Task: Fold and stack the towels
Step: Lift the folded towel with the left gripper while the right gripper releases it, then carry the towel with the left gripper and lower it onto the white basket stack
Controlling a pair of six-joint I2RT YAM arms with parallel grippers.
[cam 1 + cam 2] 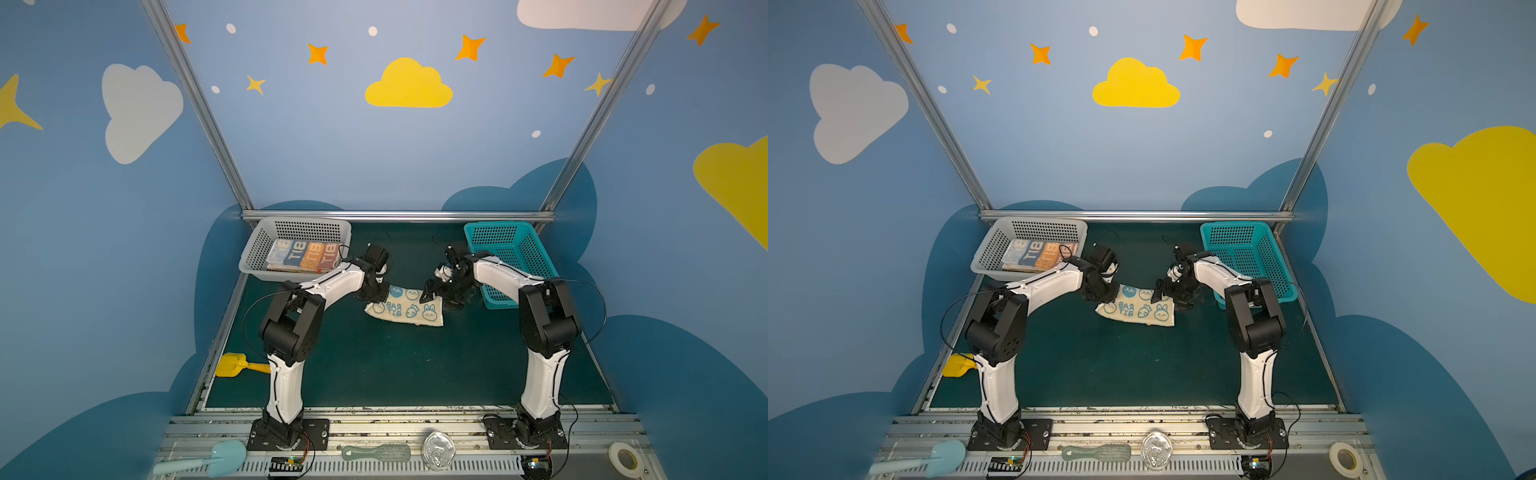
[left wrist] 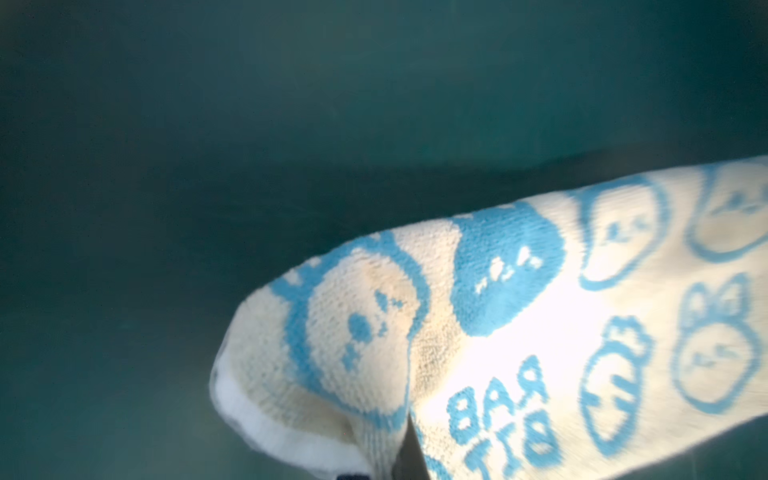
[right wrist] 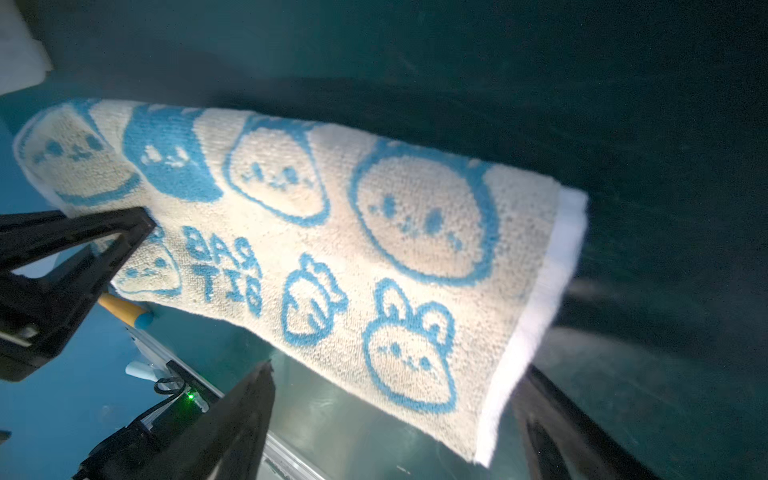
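A cream towel with blue bunny faces [image 1: 405,309] [image 1: 1138,307] lies folded in a long strip on the green mat [image 1: 374,365] in both top views. My left gripper [image 1: 376,295] [image 2: 399,457] is shut on the strip's left end, which bunches up round the jaws in the left wrist view. My right gripper [image 1: 430,293] [image 3: 399,368] hangs open just over the right end of the towel [image 3: 332,249], one finger on each side of it, not touching. A folded towel with orange and blue lettering [image 1: 305,254] lies in the grey basket [image 1: 253,253], with cloth edges showing under it.
A teal basket [image 1: 536,249] stands at the back right, close behind my right arm. A yellow scoop [image 1: 235,365] lies at the mat's left edge. On the front rail are a pale blue scoop [image 1: 220,457], a green brush [image 1: 376,453], a clear lid [image 1: 438,449] and a tape roll [image 1: 623,459].
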